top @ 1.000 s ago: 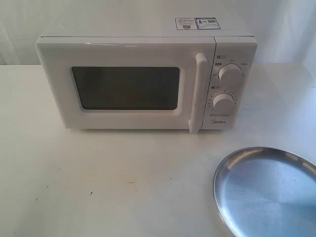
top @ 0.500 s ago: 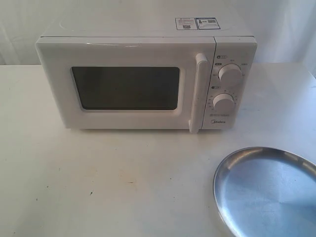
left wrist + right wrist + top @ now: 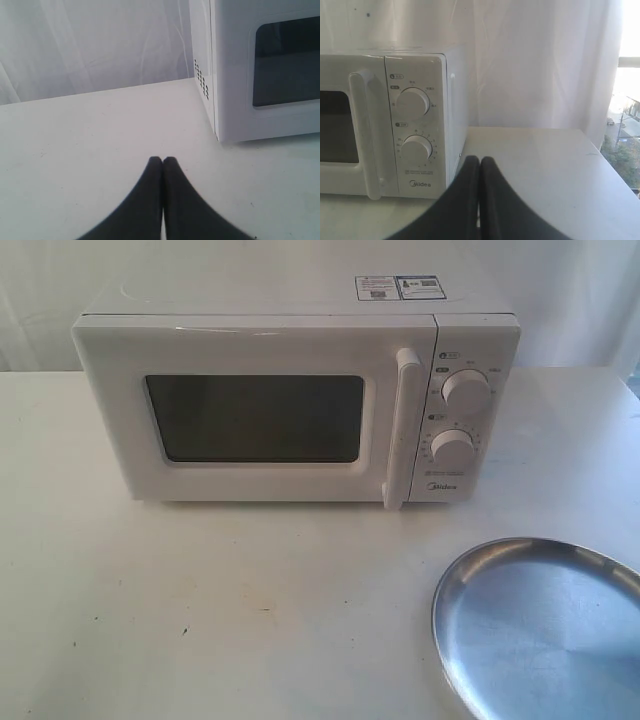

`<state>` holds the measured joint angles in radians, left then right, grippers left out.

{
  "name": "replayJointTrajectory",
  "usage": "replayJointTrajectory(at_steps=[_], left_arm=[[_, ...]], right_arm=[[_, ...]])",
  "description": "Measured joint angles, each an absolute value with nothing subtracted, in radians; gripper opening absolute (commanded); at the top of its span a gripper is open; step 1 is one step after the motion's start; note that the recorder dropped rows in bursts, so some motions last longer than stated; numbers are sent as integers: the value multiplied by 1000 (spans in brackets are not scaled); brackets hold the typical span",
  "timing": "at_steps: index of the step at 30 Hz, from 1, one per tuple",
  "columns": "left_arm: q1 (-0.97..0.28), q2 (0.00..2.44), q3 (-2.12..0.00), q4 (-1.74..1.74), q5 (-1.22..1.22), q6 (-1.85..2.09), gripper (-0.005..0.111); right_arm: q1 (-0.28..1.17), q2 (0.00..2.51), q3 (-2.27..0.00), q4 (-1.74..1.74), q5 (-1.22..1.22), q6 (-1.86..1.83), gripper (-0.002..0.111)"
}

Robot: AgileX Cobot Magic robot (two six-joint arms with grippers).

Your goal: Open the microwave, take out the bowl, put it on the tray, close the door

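The white microwave (image 3: 300, 390) stands at the back of the table, its door (image 3: 250, 415) shut, with a dark window and a long vertical handle (image 3: 400, 425). The silver tray (image 3: 545, 625) lies at the front right, with nothing on it. The bowl is hidden. Neither gripper shows in the exterior view. In the left wrist view, my left gripper (image 3: 162, 160) is shut and holds nothing, well above the table, off the microwave's (image 3: 260, 70) left corner. In the right wrist view, my right gripper (image 3: 479, 160) is shut and holds nothing, beside the microwave's (image 3: 415, 120) dial panel.
A white curtain hangs behind the table (image 3: 200, 610). The table's right edge (image 3: 615, 175) runs near a bright window. Two round dials (image 3: 465, 392) sit on the microwave's right panel.
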<state>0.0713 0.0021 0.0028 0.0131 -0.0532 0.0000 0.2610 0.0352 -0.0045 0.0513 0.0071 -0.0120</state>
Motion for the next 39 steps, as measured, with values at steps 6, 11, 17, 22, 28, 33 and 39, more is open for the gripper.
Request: replayJointTrajectory(at_steps=[6,11,17,22,28,33,39], left_arm=[[71,2,3,13,-53,0,0],[71,2,3,13,-53,0,0],[71,2,3,13,-53,0,0],[71,2,3,13,-53,0,0],[71,2,3,13,-53,0,0],[71,2,3,13,-53,0,0],[71,2,3,13,-53,0,0]], right_arm=[[261,35,-5,51,7,-12,0],[261,35,-5,51,7,-12,0],[261,35,-5,51,7,-12,0],[261,35,-5,51,-34,0,0],[261,35,-5,51,-85,247,0],[268,35,-5,51,-131,435,0],[390,104,-27,-277,-345,607,0]])
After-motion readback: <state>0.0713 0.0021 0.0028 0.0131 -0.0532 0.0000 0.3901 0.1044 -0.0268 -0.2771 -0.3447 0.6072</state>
